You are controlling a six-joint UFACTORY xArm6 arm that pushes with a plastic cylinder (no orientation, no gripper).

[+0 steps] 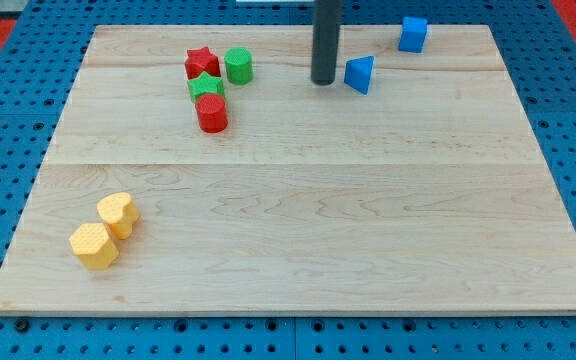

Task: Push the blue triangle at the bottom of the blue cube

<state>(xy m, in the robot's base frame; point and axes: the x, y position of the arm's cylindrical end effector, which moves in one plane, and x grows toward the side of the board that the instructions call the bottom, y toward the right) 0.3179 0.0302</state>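
Currently my tip, a plain rod tool with no jaws, grips nothing and sits just left of the blue triangular block on the wooden tabletop. Blue cube lies up-right. Risk: an off-centre push spins the triangle, or overshoot bumps the cube.

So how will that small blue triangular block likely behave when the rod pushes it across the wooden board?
The blue triangular block looks rigid and sits on a flat face, so it should slide rather than roll. Its slanted sides may make it rotate if my tip, just to its left in the view, pushes off-centre. The smooth wooden board suggests little resistance.
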